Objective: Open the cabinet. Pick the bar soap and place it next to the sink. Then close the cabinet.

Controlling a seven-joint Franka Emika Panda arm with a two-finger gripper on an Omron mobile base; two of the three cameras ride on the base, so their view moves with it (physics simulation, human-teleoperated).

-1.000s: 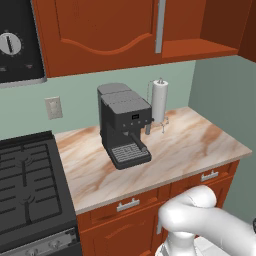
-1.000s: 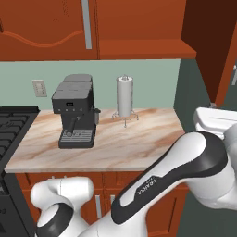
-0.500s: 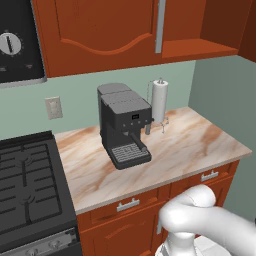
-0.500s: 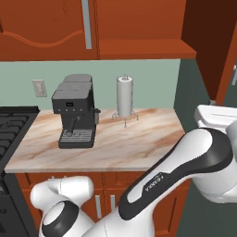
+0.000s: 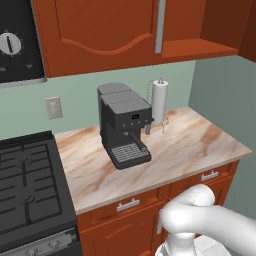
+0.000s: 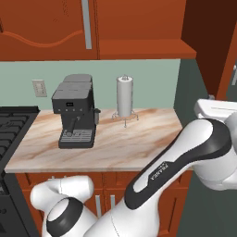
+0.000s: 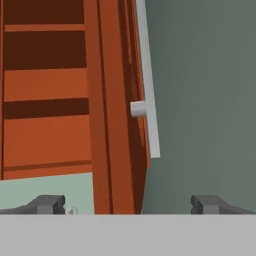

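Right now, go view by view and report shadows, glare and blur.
Left base view: even light, soft shadow under the coffee machine, no glare. Right base view: sharp, faint shadow behind the paper-towel roll. Hand view: slightly soft; cabinet handle flat, no glint.

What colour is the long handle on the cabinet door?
Silver-grey, a plain bar handle on the reddish-brown cabinet door; the hand view shows it best.

- On the counter (image 5: pixel 200 145): coffee machine (image 5: pixel 123 125) toward the left, paper-towel roll (image 5: pixel 159 101) just beside it to the right, nearer the wall.
- Left of the counter: stove (image 5: pixel 27 185); wall outlet (image 5: pixel 53 107) behind, above the counter's left end.
- Above: cabinet (image 5: pixel 100 30), right door (image 7: pixel 117 107) swung open, seen edge-on in the hand view; shelf inside possibly bare, though partly hidden.
- Below the counter: drawers (image 5: pixel 127 205).
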